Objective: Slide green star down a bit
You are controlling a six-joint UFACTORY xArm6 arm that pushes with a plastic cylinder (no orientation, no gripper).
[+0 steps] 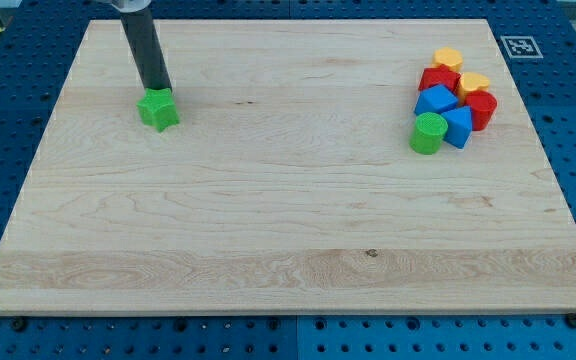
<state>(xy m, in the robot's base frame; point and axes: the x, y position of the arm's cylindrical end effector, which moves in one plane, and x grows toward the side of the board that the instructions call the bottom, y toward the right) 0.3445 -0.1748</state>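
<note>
Camera view gives you the green star point(158, 110) in the upper left part of the tabletop point(268, 230), well in from the left edge and from the far one too. It lies flat on the wood, alone, with no other block near it. My tip point(158, 90) stands at the star's 12 o'clock, right at its upper edge and apparently touching it; the dark rod point(145, 48) rises from there toward the view's top, leaning a little to the left, and runs out of the picture. You have no gripper to read here: the arm ends in that plain rod, so nothing is spread, pressed together or pinching.

Look toward the star's 3 o'clock, well apart across bare wood, and you find the only other blocks, seven of them packed in one cluster near the right edge. Count them by colour: one green cylinder point(428, 132) at the cluster's 7 o'clock corner, the block nearest the star; two blue blocks, one point(435, 100) just above the cylinder and one point(459, 126) just to its right; two red blocks, one point(434, 78) at the upper left of the cluster and a rounder one point(482, 108) at its right edge; two yellow blocks, one point(448, 59) at the 12 o'clock end and one point(474, 83) below and right of it. They sit touching or nearly so; their exact shapes are hard to make out.

So you count eight blocks in all: two green, two blue, two red, two yellow.
</note>
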